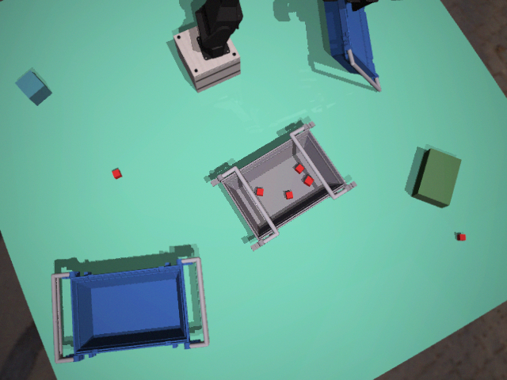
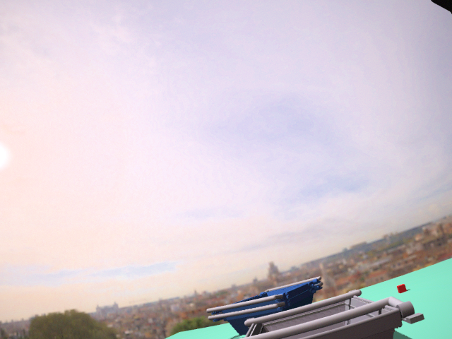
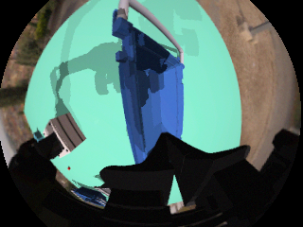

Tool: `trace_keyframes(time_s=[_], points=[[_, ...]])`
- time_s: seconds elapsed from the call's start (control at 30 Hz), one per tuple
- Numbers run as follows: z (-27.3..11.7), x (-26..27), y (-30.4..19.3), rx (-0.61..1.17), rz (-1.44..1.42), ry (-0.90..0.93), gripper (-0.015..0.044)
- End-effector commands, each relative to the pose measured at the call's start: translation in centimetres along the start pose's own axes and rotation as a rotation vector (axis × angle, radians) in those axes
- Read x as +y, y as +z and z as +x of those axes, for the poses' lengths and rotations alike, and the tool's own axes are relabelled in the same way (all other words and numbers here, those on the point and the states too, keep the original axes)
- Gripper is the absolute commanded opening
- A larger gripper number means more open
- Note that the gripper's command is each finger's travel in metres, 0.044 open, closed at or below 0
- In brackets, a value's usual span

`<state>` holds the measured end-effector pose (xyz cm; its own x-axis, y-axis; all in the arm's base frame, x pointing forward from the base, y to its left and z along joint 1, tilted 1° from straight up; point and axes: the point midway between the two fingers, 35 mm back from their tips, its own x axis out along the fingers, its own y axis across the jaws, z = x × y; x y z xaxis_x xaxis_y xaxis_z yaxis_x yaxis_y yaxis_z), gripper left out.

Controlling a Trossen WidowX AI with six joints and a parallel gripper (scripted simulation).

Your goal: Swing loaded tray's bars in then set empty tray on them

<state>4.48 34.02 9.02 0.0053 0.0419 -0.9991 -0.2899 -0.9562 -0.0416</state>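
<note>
Showing pincer (image 3: 165,135): wrist view only.

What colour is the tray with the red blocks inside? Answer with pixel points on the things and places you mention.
Grey (image 1: 270,165) (image 2: 364,330), best seen from the top.

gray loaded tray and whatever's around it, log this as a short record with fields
loaded tray: gray tray, four red blocks inside
bars: both gray bars swung in across its top
on the bars: nothing
blue tray, bars outward: lower left of top view, empty
other blue tray: upper right of top view, partly out of frame
gripper: shut, holding nothing
remaining: empty tray not placed
</note>
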Motion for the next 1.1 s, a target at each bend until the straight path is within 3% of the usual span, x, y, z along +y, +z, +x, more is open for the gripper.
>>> trace_keyframes(time_s=[0.0, 1.07], points=[[0.3, 0.1, 0.0, 0.003, -0.004, -0.005, 0.0000], [-0.3, 5.2, 0.1, 0.002, -0.004, -0.001, 0.0000]])
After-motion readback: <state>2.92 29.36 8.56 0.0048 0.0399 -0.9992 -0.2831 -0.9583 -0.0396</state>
